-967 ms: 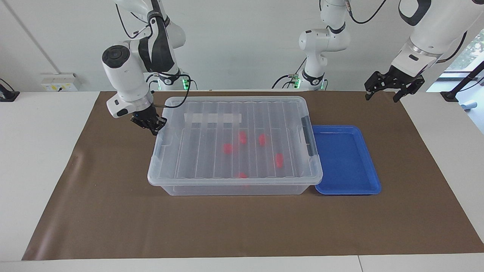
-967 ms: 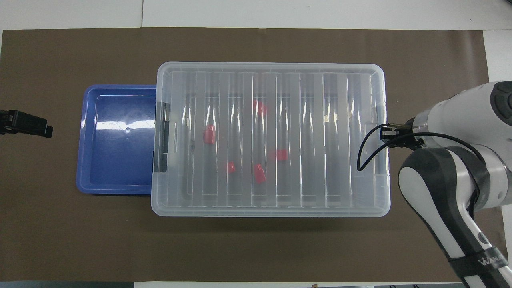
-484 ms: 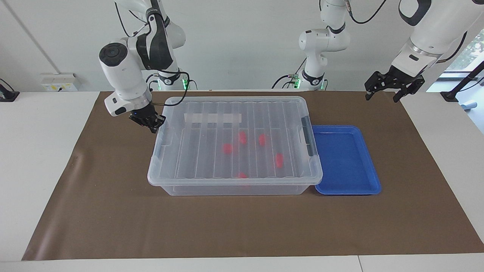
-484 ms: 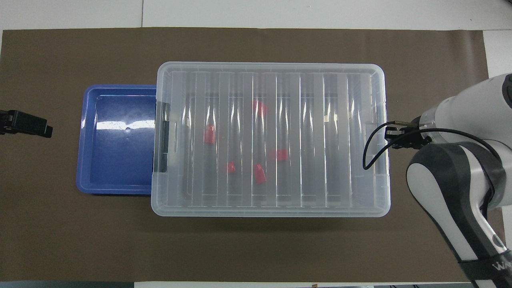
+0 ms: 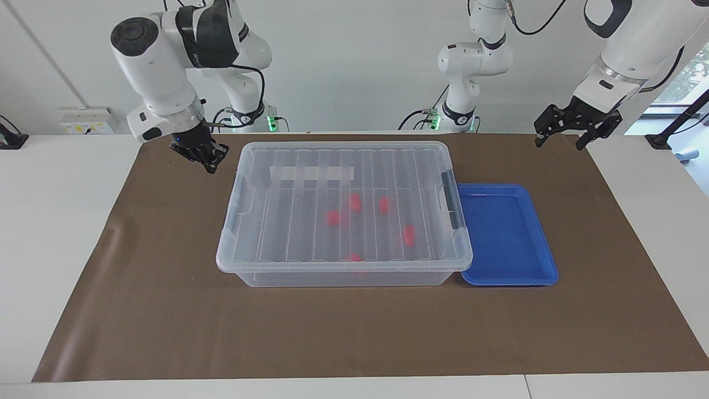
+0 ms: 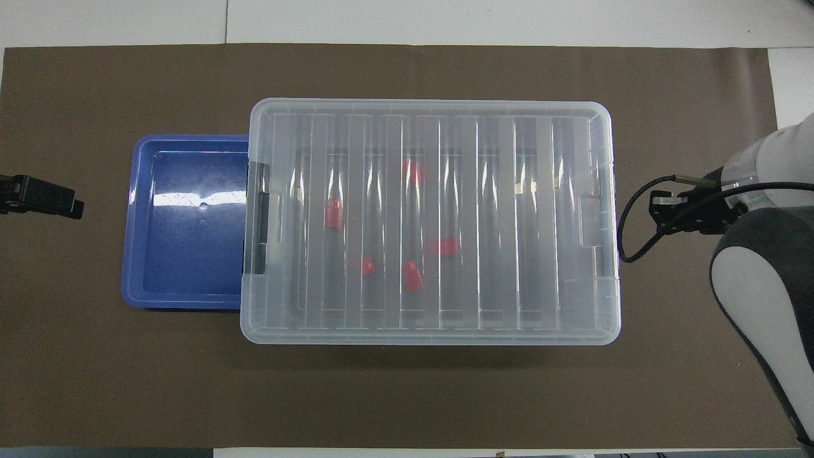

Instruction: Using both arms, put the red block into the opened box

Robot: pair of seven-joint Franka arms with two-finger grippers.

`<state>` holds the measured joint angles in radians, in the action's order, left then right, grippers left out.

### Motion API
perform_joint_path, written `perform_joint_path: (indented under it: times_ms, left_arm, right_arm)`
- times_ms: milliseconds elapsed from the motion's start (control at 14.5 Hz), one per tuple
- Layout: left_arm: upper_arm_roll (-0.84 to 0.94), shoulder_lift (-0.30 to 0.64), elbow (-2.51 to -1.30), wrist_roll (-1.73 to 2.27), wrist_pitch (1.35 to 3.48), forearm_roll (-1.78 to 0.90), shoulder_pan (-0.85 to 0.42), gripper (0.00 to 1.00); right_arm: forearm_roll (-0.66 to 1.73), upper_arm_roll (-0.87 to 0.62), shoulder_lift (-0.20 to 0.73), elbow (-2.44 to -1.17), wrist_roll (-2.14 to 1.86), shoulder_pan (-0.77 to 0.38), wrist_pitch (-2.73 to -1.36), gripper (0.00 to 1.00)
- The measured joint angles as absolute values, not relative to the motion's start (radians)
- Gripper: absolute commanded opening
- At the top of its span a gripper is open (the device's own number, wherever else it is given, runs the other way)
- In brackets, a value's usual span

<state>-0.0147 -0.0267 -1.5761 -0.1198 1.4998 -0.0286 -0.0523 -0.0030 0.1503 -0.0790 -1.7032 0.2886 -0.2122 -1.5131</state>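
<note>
The box (image 5: 343, 275) (image 6: 432, 338) stands mid-table with its ribbed clear lid (image 5: 310, 166) lying on top. Through the lid I see several red blocks, among them one (image 5: 333, 218) (image 6: 448, 246) near the middle and one (image 5: 409, 235) (image 6: 332, 213) closer to the black latch (image 5: 451, 202). My right gripper (image 5: 204, 158) (image 6: 661, 207) hangs over the brown mat just off the box's end at the right arm's side, touching nothing. My left gripper (image 5: 560, 138) (image 6: 38, 197) waits open and empty over the mat's edge at the left arm's end.
A shallow blue tray (image 5: 507, 277) (image 6: 137, 254) lies empty against the box's latch end, toward the left arm. My two white arms with green-lit bases (image 5: 460, 119) stand at the robots' edge of the table. A brown mat (image 5: 166, 310) covers the table.
My right gripper has lifted and drawn away from the box's end, out toward the right arm's end of the table. The left arm, box and blocks have not moved.
</note>
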Motion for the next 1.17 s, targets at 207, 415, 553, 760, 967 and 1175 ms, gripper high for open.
perform_joint_path:
  times_ms: [207,415,553,760,967,1175]
  left_arm:
    - [-0.015,-0.027,-1.576,-0.120,1.500,-0.029,-0.052,1.00]
    - [-0.015,-0.027,-1.576,-0.120,1.500,-0.029,-0.052,1.00]
    - [-0.015,-0.027,-1.576,-0.120,1.500,-0.028,-0.052,1.00]
    - [-0.015,-0.027,-1.576,-0.120,1.500,-0.028,-0.052,1.00]
    - [-0.015,-0.027,-1.576,-0.120,1.499,-0.028,-0.052,1.00]
    - [-0.015,-0.027,-1.576,-0.120,1.499,-0.028,-0.052,1.00]
  right_arm:
    - [-0.003,0.157,-0.088,-1.685,0.205,-0.166,-1.462,1.00]
    - [-0.003,0.158,-0.083,-1.685,0.179,-0.110,-1.478,1.00]
    - [-0.003,0.161,-0.077,-1.685,0.173,-0.085,-1.497,1.00]
    - [-0.003,0.162,-0.063,-1.685,0.113,-0.073,-1.507,1.00]
    - [-0.003,0.156,-0.053,-1.677,0.061,-0.072,-1.514,1.00]
    - [-0.003,0.142,-0.053,-1.653,0.053,-0.072,-1.514,1.00]
